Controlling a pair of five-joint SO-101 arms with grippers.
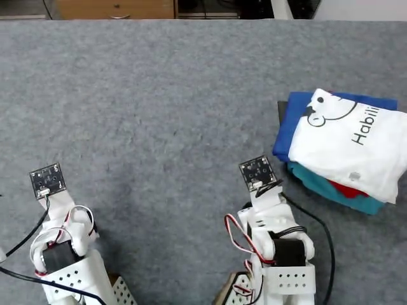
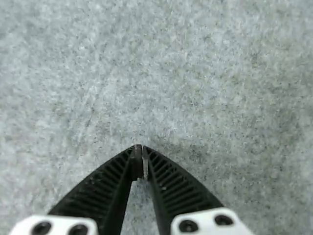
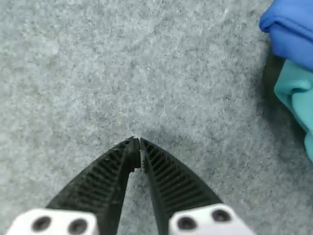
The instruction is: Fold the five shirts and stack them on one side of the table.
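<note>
Lying at 3 o'clock by the tabletop [image 1: 159,114] edge, the shirt stack [image 1: 356,149] runs 10-to-4, with open room toward 9. The left hand [image 2: 139,152] and right hand [image 3: 137,145] are closed and empty.

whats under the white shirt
Under the white shirt, edges of a blue shirt, a red shirt, a teal shirt and a dark shirt stick out. Anything else beneath is covered.

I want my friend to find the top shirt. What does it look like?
On the grey table, look at the pile of folded shirts at the right edge of the high view. The top one is the white shirt with a black drawing; those under it are blue, red, teal and dark.
</note>
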